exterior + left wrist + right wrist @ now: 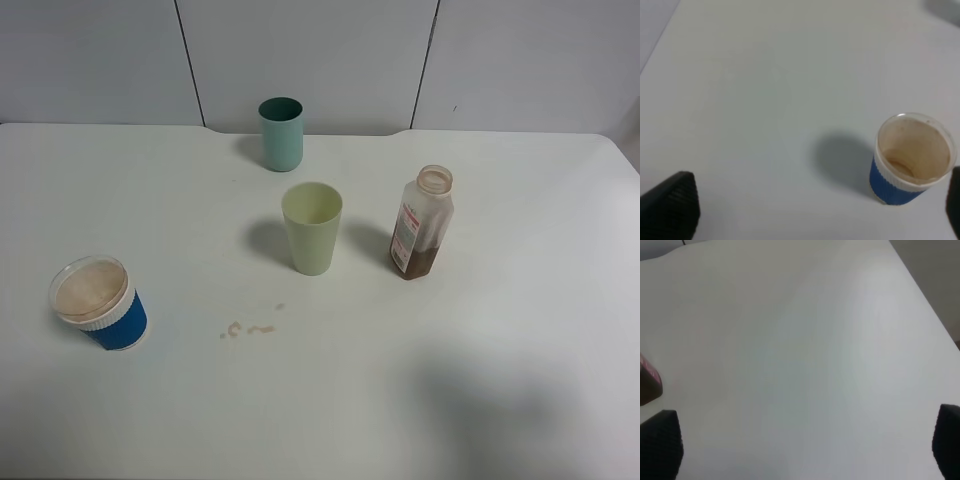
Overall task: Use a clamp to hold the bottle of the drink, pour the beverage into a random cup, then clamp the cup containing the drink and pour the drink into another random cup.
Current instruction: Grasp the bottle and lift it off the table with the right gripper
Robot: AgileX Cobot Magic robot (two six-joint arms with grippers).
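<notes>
The translucent bottle [420, 223] stands upright right of centre, uncapped, with dark brown beverage [417, 264] low in its base. Just left of it stands the pale yellow-green cup [312, 227], upright. The short blue cup [100, 303] with a clear rim sits at the front left, its inside stained brown. No arm shows in the exterior view. In the left wrist view, my left gripper [815, 210] hangs open above the table, the blue cup [910, 160] near one fingertip. My right gripper [805, 450] is open over bare table, with a sliver of the bottle [649, 385] at the frame edge.
A darker teal tumbler [281, 133] stands at the back of the white table [500, 400], near the wall. A few small brown spill drops [250, 328] lie in front of the yellow-green cup. The table's right edge [925, 300] shows in the right wrist view.
</notes>
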